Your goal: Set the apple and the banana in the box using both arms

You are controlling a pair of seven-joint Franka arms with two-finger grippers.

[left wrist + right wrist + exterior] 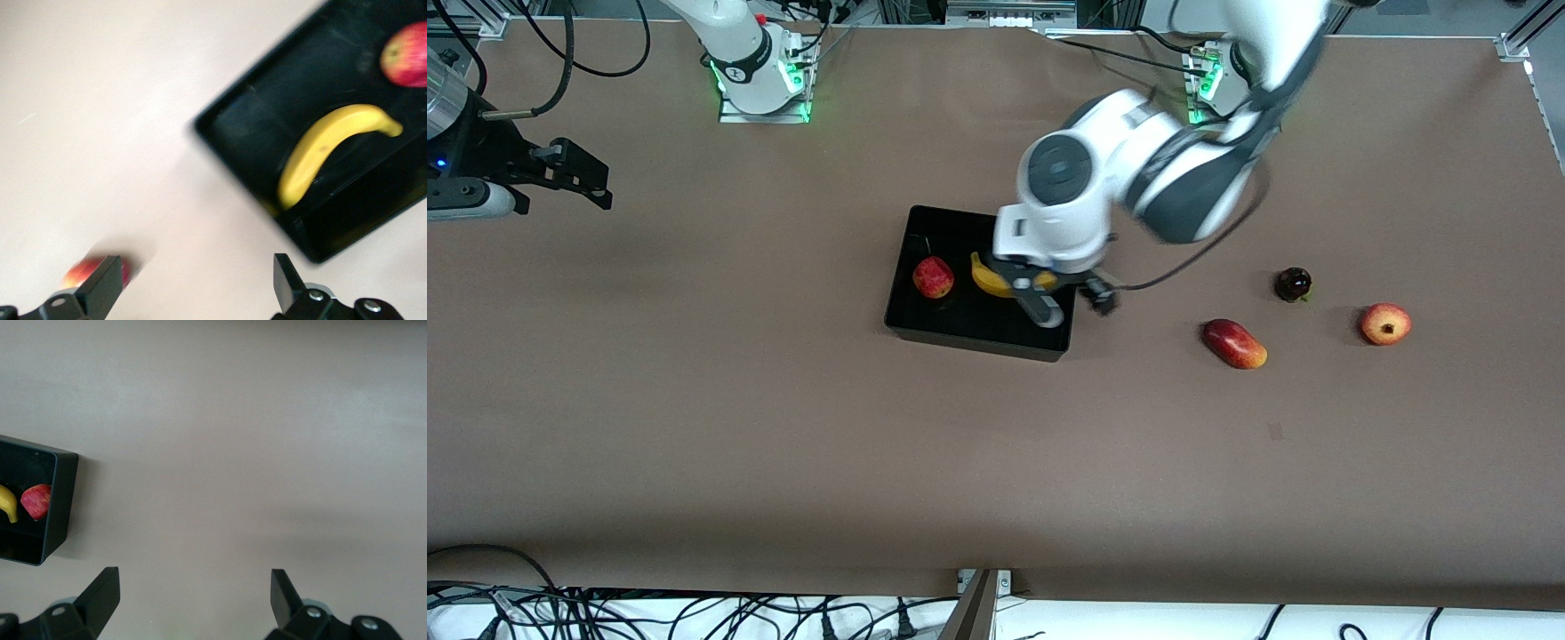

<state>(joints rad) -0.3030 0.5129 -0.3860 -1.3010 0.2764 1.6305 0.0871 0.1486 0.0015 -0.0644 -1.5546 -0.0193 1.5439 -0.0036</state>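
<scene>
- Box (925,331): black, glossy, shallow, open-top; it holds the apple (933,277) and banana (989,279), lying side by side and apart.
- Apple: small, round, red streaked with yellow.
- Banana: curved, yellow.
- Left gripper (1069,300): fingers spread, empty, over the box's end toward the left arm.
- Right gripper (569,178): fingers spread, empty, waiting over bare table at the right arm's end.
</scene>
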